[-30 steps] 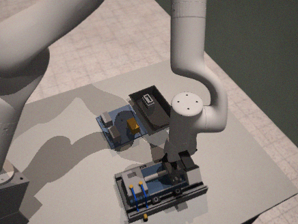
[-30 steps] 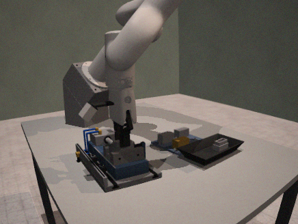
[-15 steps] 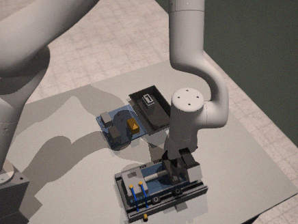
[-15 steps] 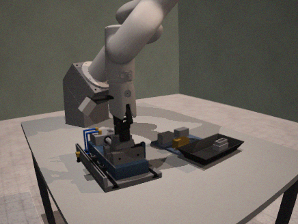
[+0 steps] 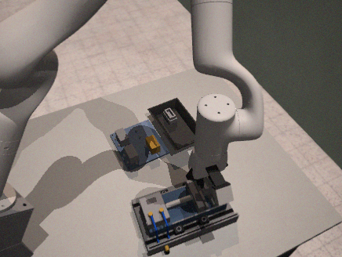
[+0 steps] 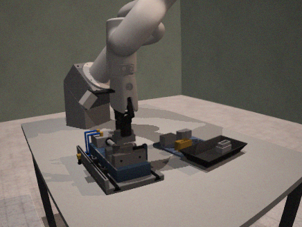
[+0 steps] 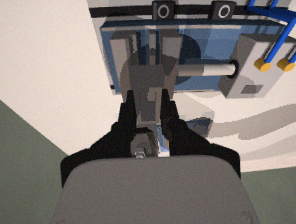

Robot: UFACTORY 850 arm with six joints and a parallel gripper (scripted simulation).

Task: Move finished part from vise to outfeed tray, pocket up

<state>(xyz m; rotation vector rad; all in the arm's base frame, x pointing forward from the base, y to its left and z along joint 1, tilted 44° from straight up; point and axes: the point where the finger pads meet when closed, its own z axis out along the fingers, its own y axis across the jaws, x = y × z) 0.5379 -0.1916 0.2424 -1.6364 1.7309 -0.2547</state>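
Observation:
The vise (image 5: 184, 213) is a blue and grey fixture on rails at the table's front; it also shows in the exterior view (image 6: 118, 162) and the wrist view (image 7: 170, 55). My gripper (image 7: 147, 99) points straight down over the vise jaws and is shut on the finished part (image 7: 147, 82), a grey block. In the exterior view the part (image 6: 123, 138) is raised above the top of the jaws, under the fingers (image 6: 124, 129). I cannot tell if it touches the jaws. The outfeed tray is a dark shallow tray behind the vise.
A grey pocketed block (image 5: 169, 115) lies in the tray. A blue plate (image 5: 137, 145) left of the tray carries two grey blocks and a yellow block (image 5: 152, 143). Blue hoses (image 5: 161, 227) stick out at the vise's front. The robot base (image 6: 83, 100) stands at the back.

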